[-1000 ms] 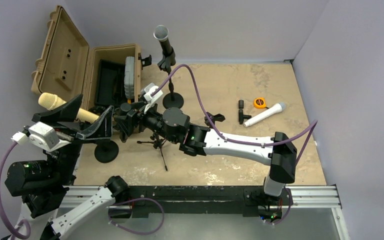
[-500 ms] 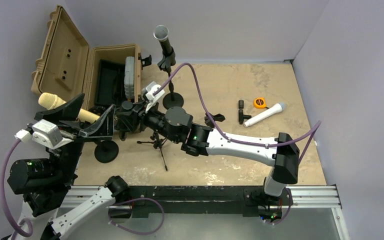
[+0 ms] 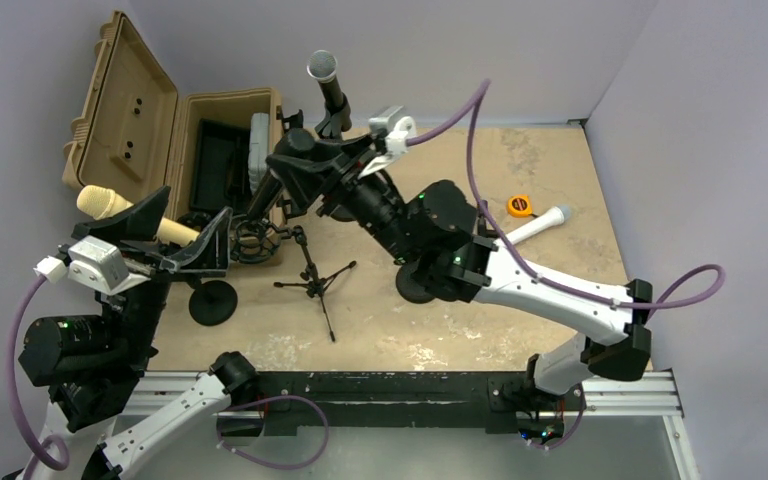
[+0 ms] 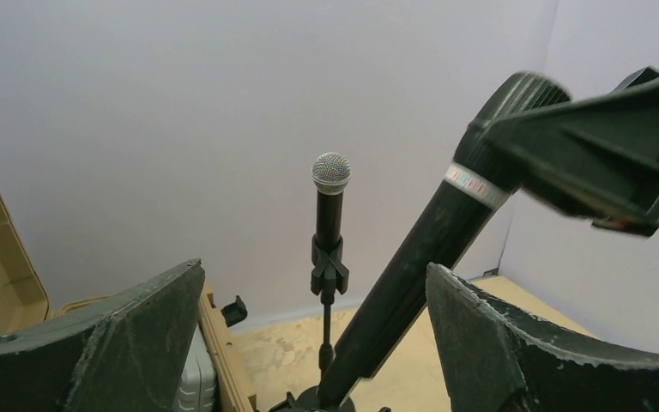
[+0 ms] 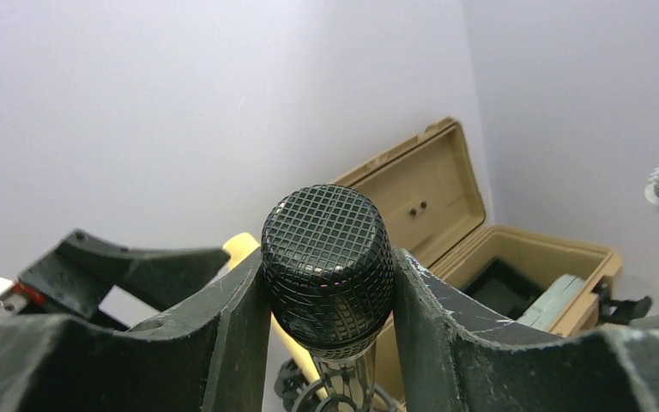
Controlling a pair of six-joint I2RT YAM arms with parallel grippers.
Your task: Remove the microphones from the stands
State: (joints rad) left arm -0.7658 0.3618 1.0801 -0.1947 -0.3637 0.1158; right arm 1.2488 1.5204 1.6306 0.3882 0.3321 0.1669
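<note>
At the near left, the left tool (image 4: 313, 283) stands open, beside a cream microphone (image 3: 105, 203) on its round-based stand. Just beyond, the right tool (image 5: 328, 273) is clamped on the head of the black microphone (image 4: 420, 257), which slants with its lower end lifted clear of the clip of the small tripod (image 3: 312, 278). The open case (image 3: 125, 110) and a tall silver-headed microphone (image 3: 322, 68) crowd the far left. The tabletop (image 3: 410, 335) lies barer rightward, up to a white microphone (image 3: 530, 230) near the right wall.

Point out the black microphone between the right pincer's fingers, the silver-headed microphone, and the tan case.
black microphone (image 5: 328, 257), right wrist view, on its mesh head.
silver-headed microphone (image 4: 331, 172), left wrist view, on its grille.
tan case (image 3: 120, 110), top external view, on the open lid.
</note>
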